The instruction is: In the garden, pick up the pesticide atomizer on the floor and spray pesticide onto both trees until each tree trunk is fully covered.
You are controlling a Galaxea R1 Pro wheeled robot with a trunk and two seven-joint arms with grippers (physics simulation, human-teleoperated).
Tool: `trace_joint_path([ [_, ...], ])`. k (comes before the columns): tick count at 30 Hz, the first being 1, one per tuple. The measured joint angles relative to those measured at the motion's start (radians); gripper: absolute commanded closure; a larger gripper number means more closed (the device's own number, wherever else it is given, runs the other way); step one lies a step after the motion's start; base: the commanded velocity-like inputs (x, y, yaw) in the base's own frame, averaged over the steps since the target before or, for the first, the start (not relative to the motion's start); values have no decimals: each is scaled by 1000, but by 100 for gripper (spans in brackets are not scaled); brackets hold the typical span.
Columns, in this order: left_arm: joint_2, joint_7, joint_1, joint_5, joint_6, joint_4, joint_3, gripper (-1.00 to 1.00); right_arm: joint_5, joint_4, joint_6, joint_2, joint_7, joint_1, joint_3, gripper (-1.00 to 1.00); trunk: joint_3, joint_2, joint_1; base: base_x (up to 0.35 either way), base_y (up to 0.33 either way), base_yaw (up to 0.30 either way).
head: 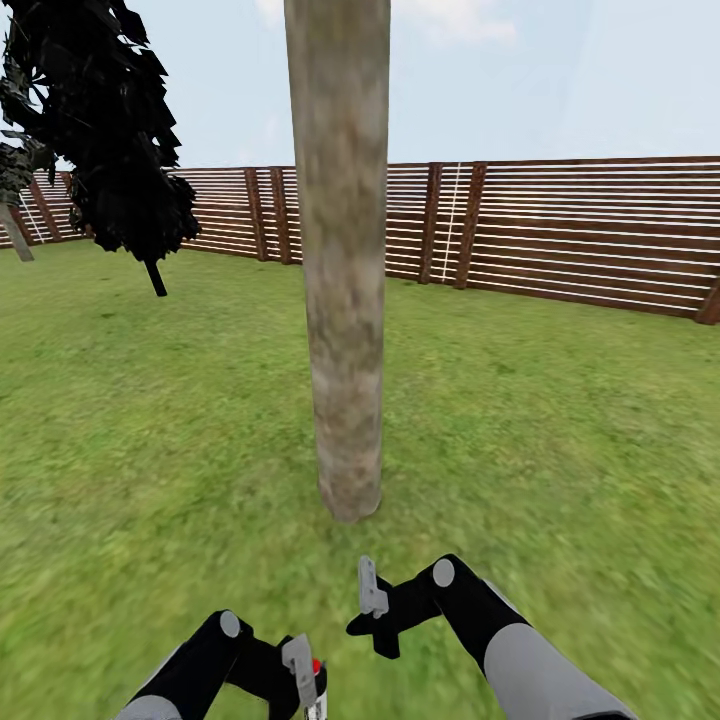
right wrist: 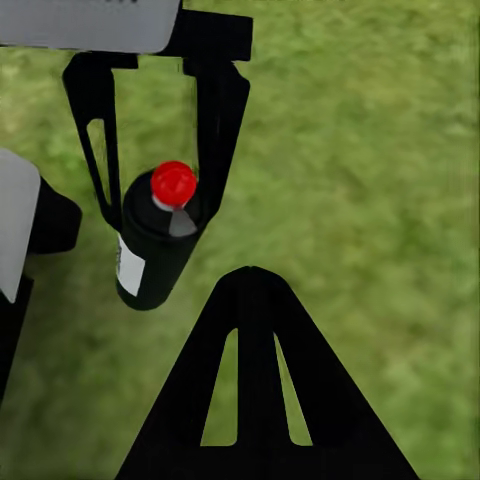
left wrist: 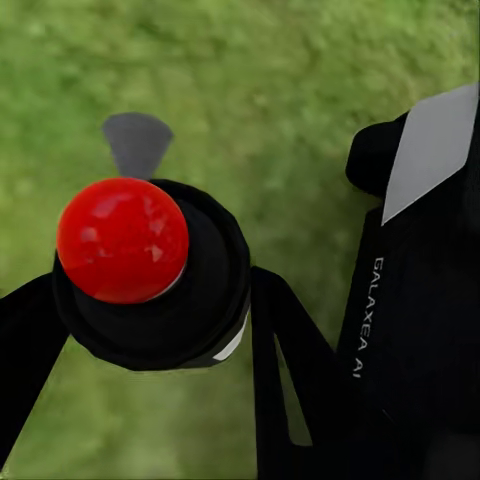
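One tree trunk [head: 345, 260] dead ahead, open lawn [head: 560, 420] all round, fence [head: 580, 235] behind. Left end effector [head: 305, 685] grips one pesticide atomizer [right wrist: 155, 245] low beside right end effector [head: 372, 600], whose jaws are closed, empty.

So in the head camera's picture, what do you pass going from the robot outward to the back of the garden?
Left gripper holding the pesticide atomizer → right gripper → tree trunk → dark tree → wooden fence.
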Motion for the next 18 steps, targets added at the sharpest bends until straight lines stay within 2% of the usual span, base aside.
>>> trace_joint_path([
  [14,-9,5,-11,9,-3,-1,1,100,0,1,-1,0,0,0,0,100,0,0,0,0,0,0],
  [18,-9,5,-19,36,-4,-1,3,100,0,1,-1,0,0,0,0,100,0,0,0,0,0,0],
])
